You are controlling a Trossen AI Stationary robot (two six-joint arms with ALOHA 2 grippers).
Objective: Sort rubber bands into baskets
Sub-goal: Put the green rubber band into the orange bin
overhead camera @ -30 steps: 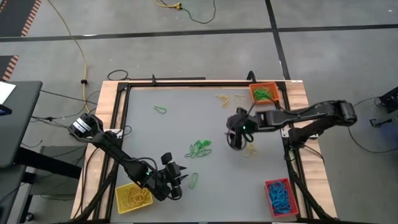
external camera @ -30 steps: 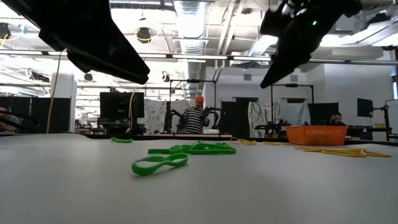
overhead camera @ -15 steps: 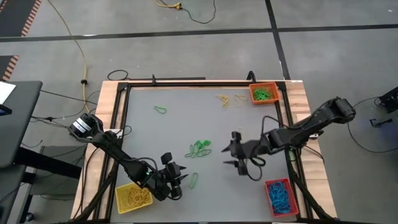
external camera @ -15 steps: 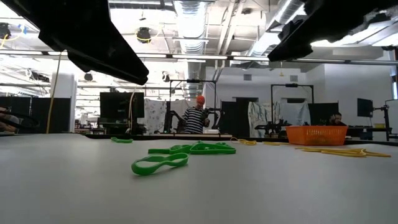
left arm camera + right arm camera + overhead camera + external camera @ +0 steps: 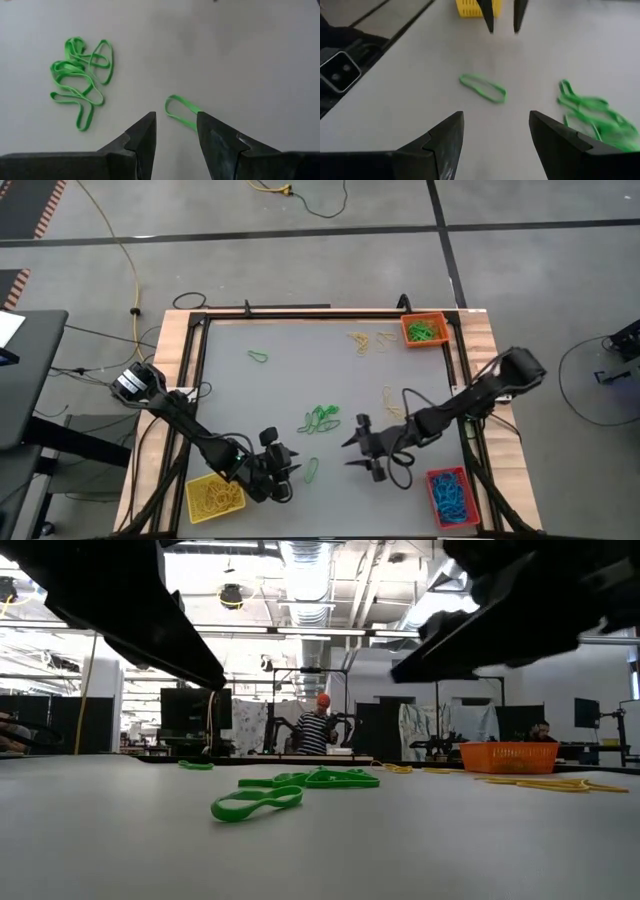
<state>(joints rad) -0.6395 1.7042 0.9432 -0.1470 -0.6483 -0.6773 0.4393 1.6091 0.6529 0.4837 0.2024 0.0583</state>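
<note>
- At the left near corner of the grey desk, the small yellow rectangular plastic basket is seen to hold a heap of yellow rubber bands, so that colour is judged partly sorted.
- Just beside that basket the left tool is held low over the desk, its two dark fingers standing a little apart with nothing between them.
- A single thin green rubber loop is seen lying flat on the desk just ahead of the left tool's fingertips; it is not yet picked up.
- Farther toward the far edge, one lone green band is left by itself on the desk.
- Near the middle, a tangled cluster of green rubber bands is left unsorted, well apart from any basket.
- The right tool is held above the desk to the right of the single loop, pointed toward it, its fingers spread wide and empty.
- A small scatter of yellow bands is seen loose near the far edge, and a few more yellow bands lie beside the right arm.
- The small orange rectangular basket at the far right corner is seen to hold some green bands.
- The small red rectangular basket at the near right corner is filled with blue bands; no blue band is seen loose on the desk, so blue is judged done.
- Green and yellow are judged to be what remains.
</note>
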